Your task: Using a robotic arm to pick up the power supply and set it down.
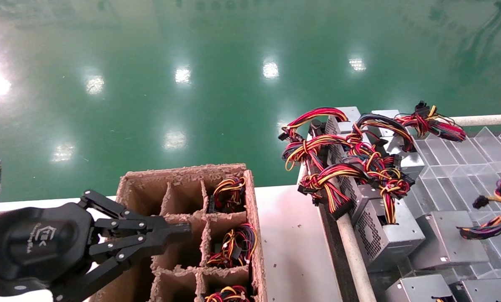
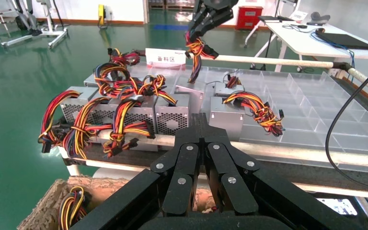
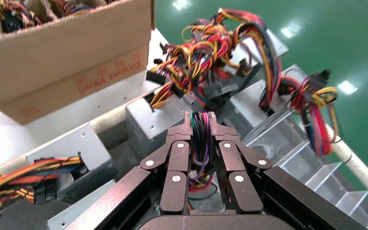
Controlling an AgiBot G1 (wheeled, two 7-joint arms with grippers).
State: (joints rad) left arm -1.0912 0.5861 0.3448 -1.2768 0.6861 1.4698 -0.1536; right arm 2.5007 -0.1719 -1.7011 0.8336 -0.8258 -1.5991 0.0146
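My right gripper [image 3: 200, 116] is shut on a power supply's bundle of black, purple and red wires [image 3: 200, 136], above the tray of supplies. The left wrist view shows the right gripper [image 2: 195, 39] far off, with that bundle [image 2: 197, 53] hanging from it over a tilted silver box [image 2: 190, 96]. In the head view only the wires [image 1: 499, 209] show, at the right edge. More silver-grey power supplies [image 1: 380, 237] with tangled wires lie along the tray's near side. My left gripper [image 1: 185, 228] is shut on nothing, over the brown cardboard divider box [image 1: 141, 184].
The divider box's right-hand cells hold wire bundles [image 1: 233, 245]. A clear plastic compartment tray [image 1: 455, 167] lies on the right behind a white rail [image 1: 353, 256]. A bare metal table strip [image 1: 288, 243] runs between box and tray. Green floor lies beyond.
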